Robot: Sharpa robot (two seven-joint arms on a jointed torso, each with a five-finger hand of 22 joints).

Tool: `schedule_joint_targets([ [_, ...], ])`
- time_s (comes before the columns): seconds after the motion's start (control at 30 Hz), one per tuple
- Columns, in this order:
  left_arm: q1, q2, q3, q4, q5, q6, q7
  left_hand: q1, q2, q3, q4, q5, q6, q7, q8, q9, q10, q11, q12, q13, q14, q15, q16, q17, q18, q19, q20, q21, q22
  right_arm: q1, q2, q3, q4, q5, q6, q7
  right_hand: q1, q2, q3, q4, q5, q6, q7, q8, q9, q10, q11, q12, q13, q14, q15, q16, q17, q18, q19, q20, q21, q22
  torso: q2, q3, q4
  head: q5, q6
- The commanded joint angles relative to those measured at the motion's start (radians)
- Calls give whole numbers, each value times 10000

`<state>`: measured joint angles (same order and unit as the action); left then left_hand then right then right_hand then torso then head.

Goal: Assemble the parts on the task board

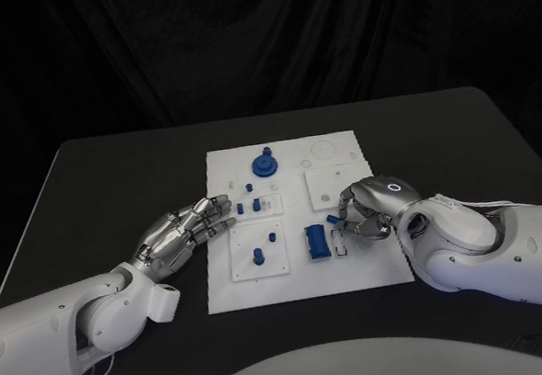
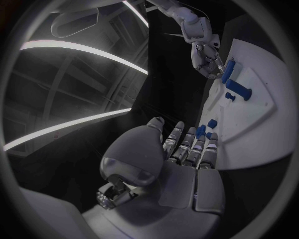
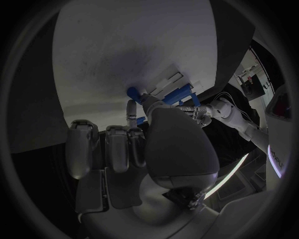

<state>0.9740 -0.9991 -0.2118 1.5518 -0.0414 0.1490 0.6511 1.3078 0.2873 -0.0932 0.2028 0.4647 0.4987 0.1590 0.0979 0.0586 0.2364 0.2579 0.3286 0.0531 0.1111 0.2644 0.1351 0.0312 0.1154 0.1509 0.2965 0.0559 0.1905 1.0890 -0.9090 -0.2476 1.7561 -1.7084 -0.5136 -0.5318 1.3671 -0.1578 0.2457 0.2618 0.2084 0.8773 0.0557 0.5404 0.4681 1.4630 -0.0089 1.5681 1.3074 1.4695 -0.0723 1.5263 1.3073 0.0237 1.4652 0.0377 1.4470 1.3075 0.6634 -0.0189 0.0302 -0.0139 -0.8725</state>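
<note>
The white task board (image 1: 361, 264) lies mid-table. My right hand (image 1: 373, 201) curls down over its right half. In the right wrist view its thumb and a finger pinch a small blue part (image 3: 132, 92) just above the board (image 3: 124, 45). A long blue block (image 1: 317, 242) lies just left of that hand. My left hand (image 1: 186, 230) hovers open and holds nothing, its fingertips (image 1: 226, 221) over the board's left edge beside small blue pegs (image 1: 256, 205). The left wrist view shows those pegs (image 2: 201, 130) at its fingertips, and the right hand (image 2: 202, 55) by the block (image 2: 228, 70).
A round blue part with a knob (image 1: 265, 164) stands at the board's far end, and two small blue pieces (image 1: 260, 255) sit on the near left panel. Bare black table (image 1: 111, 189) surrounds the board.
</note>
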Motion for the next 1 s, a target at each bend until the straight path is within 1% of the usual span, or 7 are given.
schedule_joint_targets([
  [0.03, -19, 15, 7, 12, 41, 160, 70, 31, 1, 73, -6, 14, 42, 326, 51, 4, 57, 19, 34, 11, 79, 0, 64, 14, -198, 79, -25, 39, 8, -31, -11, -3, -2, -14, 250, -171, 242, -18, 3, -126, -22, 12, 27, 36, -47, 1078, -60, 27, 2634, 794, -64, -45, 1482, 111, 478, -58, -69, 2169, -1, 3, -8, 7, -2],
  [0.3, -26, 8, 7, 14, 41, 178, 59, 33, 7, 86, -7, 16, 56, 338, 55, 6, 61, 14, 44, 12, 84, 0, 72, 16, -199, 87, -25, 42, 15, -33, -51, -3, -2, -142, 284, -219, 701, 3, 94, -230, 474, -148, 146, -198, -297, 1078, 31, 27, 2634, 791, 2, -50, 1469, 120, 456, -16, -124, 2153, 0, 1, -7, 27, -2],
  [0.37, -28, 1, 7, 15, 41, 177, 56, 33, 7, 86, -7, 16, 56, 338, 55, 6, 61, 14, 44, 12, 84, 0, 72, 16, -199, 87, -25, 42, 15, -33, -76, -2, 2, -200, 334, -236, 765, -35, 106, -212, 543, -219, 235, -467, -507, 1078, 114, 27, 2634, 784, 70, -63, 1434, 123, 448, 42, -144, 2148, -2, -1, -6, 34, -2],
  [0.4, -30, -3, 7, 16, 41, 178, 51, 33, 7, 86, -7, 16, 56, 338, 55, 6, 61, 14, 44, 12, 84, 0, 72, 16, -199, 87, -25, 42, 15, -33, -95, -3, 5, -230, 394, -248, 826, -68, 131, -201, 576, -315, 331, -804, -737, 1078, 193, 27, 2634, 783, 137, -65, 1425, 124, 446, 99, -152, 2147, -1, -2, -6, 32, -2],
  [0.47, -32, -7, 7, 17, 41, 180, 48, 35, 10, 95, -7, 17, 66, 349, 59, 7, 61, 9, 46, 12, 81, 0, 71, 15, -200, 92, -25, 44, 19, -33, -119, -3, 9, -259, 496, -262, 864, -85, 141, -210, 581, -311, 357, -931, -828, 1078, 220, 27, 2634, 780, 161, -69, 1415, 125, 443, 124, -159, 2145, -1, -1, -10, 26, -2],
  [0.6, -36, -6, 7, 19, 41, 187, 47, 35, 12, 100, -8, 17, 68, 353, 60, 7, 72, 9, 61, 14, 83, 0, 74, 16, -201, 94, -25, 44, 20, -33, -168, -3, 29, -335, 699, -291, 1138, -160, 253, -317, 672, -244, 479, -1514, -1248, 1078, 326, 27, 2634, 782, 258, -58, 1428, 134, 427, 219, -195, 2135, -1, 2, -4, 16, -2],
  [1.0, -46, -13, 7, 10, 41, 196, 37, 36, 15, 123, -7, 18, 80, 351, 66, 9, 107, 43, 100, 21, 87, -1, 82, 17, -201, 103, -26, 48, 24, -33, -343, -5, 81, -569, 829, -271, 1502, -133, 847, -478, 521, 742, 399, -2137, -1765, 1078, 258, 27, 2634, 787, 221, -33, 1466, 121, 459, 217, -129, 2161, -7, -5, -10, 28, -2],
])
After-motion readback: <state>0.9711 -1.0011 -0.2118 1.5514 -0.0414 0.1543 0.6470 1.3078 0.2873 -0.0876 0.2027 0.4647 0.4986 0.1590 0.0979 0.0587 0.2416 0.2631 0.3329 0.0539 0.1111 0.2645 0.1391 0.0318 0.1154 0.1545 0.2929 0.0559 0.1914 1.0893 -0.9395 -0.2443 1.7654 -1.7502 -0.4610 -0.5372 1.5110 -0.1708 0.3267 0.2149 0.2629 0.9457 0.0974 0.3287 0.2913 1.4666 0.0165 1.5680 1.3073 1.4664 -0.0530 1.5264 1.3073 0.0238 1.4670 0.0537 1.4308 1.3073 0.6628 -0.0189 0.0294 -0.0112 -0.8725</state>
